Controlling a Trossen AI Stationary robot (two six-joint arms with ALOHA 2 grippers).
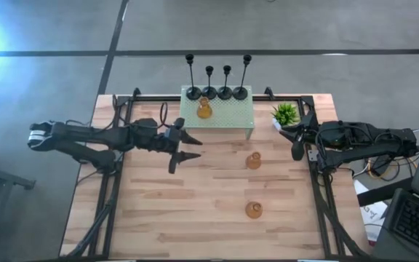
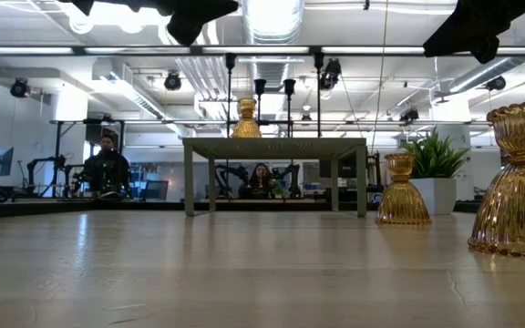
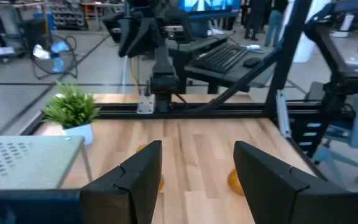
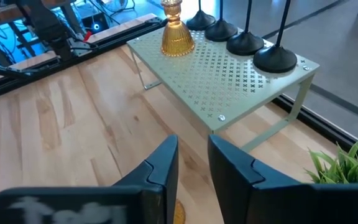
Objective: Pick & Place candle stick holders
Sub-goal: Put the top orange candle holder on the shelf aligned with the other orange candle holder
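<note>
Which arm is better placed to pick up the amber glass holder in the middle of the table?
Probably right: the right gripper, open, sits nearer the squat amber glass holder. The left gripper, also open, hovers farther off, near the green perforated metal shelf.

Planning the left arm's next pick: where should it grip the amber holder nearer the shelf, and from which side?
Probably from above, closing the left gripper on the narrow waist of that amber glass holder. It stands upright on the table, flaring into a ribbed skirt below and a cup above, so the waist should resist slipping either way.
</note>
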